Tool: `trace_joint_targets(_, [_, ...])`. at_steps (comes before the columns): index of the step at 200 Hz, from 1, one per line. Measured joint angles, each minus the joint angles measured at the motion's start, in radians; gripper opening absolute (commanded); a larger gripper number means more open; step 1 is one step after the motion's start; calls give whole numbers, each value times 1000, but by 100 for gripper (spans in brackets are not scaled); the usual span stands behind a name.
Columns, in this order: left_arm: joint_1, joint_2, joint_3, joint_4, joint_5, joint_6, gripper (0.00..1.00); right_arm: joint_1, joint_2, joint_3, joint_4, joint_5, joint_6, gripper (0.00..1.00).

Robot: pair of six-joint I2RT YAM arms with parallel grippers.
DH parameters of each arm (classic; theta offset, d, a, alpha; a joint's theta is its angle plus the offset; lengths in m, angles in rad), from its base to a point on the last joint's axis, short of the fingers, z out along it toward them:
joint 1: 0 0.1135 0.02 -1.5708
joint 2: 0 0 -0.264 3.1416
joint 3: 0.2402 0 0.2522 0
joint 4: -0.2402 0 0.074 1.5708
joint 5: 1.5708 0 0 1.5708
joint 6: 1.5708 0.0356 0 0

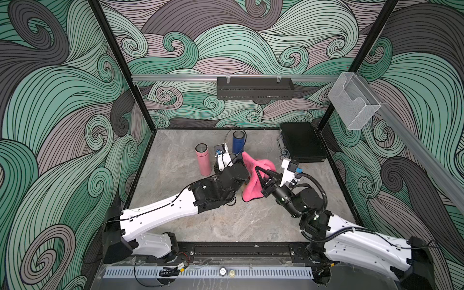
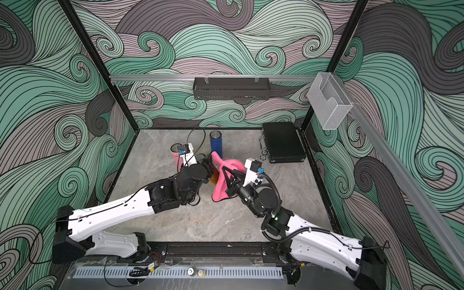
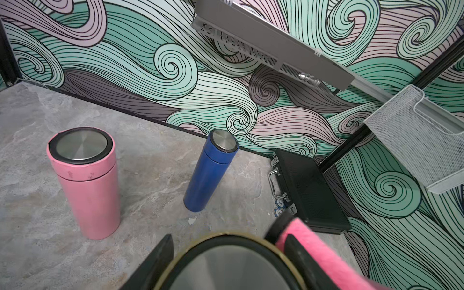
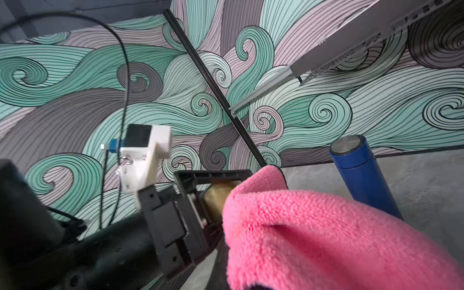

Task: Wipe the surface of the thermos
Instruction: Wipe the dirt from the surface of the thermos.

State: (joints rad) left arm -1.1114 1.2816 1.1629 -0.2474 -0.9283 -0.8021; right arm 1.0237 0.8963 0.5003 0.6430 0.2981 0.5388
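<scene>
Gripping a gold thermos (image 3: 233, 266), the left fingers (image 3: 157, 261) are clamped on it around the middle of the surface (image 1: 200, 221). The right fingers (image 1: 257, 174) are pinched shut on a pink cloth (image 1: 252, 192) draped over it. A pink thermos (image 1: 203, 159) and a blue thermos (image 1: 237, 143) stand upright just behind, black case (image 1: 302, 141) far right.

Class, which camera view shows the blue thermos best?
Left wrist view: the blue thermos stands whole, lid to base. Both top views show it small, from above; in the right wrist view the pink cloth covers its base.

gold thermos (image 4: 217, 198) mostly under pink cloth (image 4: 326, 238)
</scene>
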Motion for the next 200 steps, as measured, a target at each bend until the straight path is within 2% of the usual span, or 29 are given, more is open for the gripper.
trace_joint_targets(27, [0,-16,-11,0,12,-3,0,0,119,-107,47,30,32,0])
trace_joint_targets(49, [0,-25,-23,-1,10,5,0,0,144,-153,43,51,47,0])
trace_joint_targets(97, [0,-24,-24,0,10,-30,0,41,132,26,35,-9,10,0])
trace_joint_targets(127, [0,-24,-15,-6,-7,-107,0,55,164,66,80,-26,0,0])
trace_joint_targets(168, [3,5,21,-171,-71,-230,0,56,285,-22,219,16,38,0])
trace_joint_targets(200, [4,5,39,-247,-99,-311,0,56,365,-40,227,28,48,0])
